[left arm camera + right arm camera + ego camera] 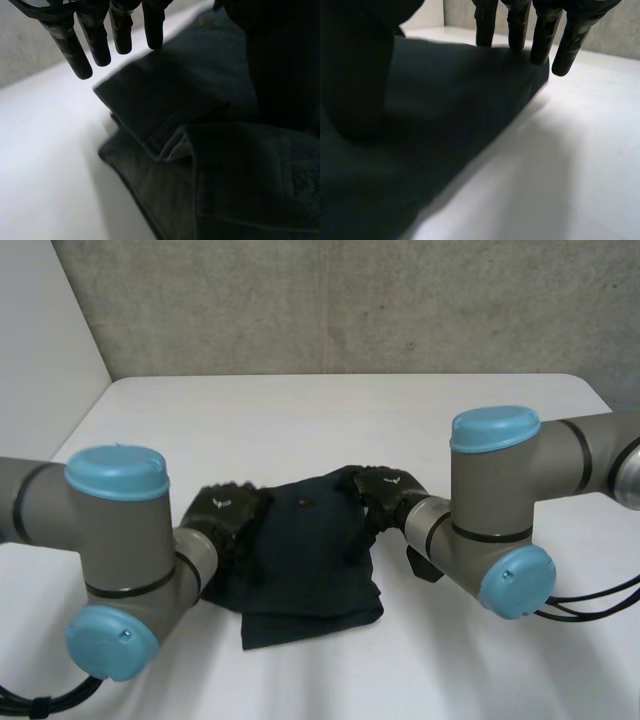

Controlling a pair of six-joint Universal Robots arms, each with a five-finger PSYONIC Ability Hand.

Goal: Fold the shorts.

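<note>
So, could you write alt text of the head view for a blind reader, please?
Dark blue fabric shorts lie on a white table. The robot's black left hand is at their left edge, its black right hand at their upper right edge.

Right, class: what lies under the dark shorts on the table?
The white table shows around the shorts; what lies beneath the layered cloth is covered. The left hand and right hand are over its opposite sides, both open.

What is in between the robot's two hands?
The dark shorts lie on the white table between the left hand and the right hand, as the head view shows.
</note>
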